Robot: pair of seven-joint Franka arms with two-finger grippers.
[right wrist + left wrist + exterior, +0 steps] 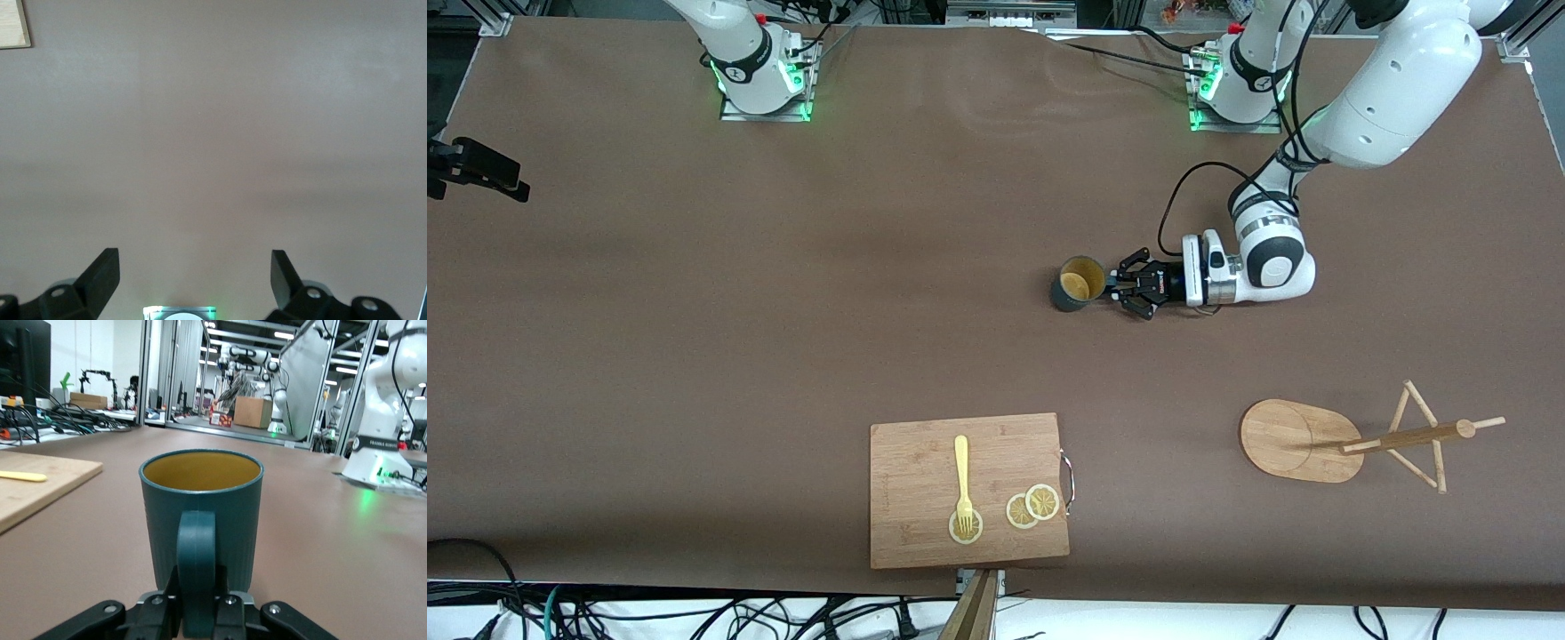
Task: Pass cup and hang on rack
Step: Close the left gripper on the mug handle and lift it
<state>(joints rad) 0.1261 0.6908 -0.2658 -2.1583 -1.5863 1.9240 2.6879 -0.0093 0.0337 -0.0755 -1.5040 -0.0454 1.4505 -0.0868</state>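
Here the cup (1076, 284) stands upright on the brown table (694, 311), mouth up, roughly midway along the table's length on the left arm's half and well apart from the other items. Its handle points toward the left arm's end of the table, and the left gripper (1113, 286) lies low and level beside it, fingers pressed together on that handle. In the left wrist view the handle (197, 570) runs straight down between the dark fingers (227, 603), with the cup's yellow inside showing at the rim.

The rack (1352, 440) sits nearer to the front camera than the cup, toward the left arm's end of the table, its oval base flat on the cloth and its pegs bare. A cutting board (969, 489) lies near the table's front edge, carrying a yellow fork (962, 484) and three lemon slices (1032, 507).

The right gripper (193, 277) waits above bare table with its fingers spread wide, holding nothing
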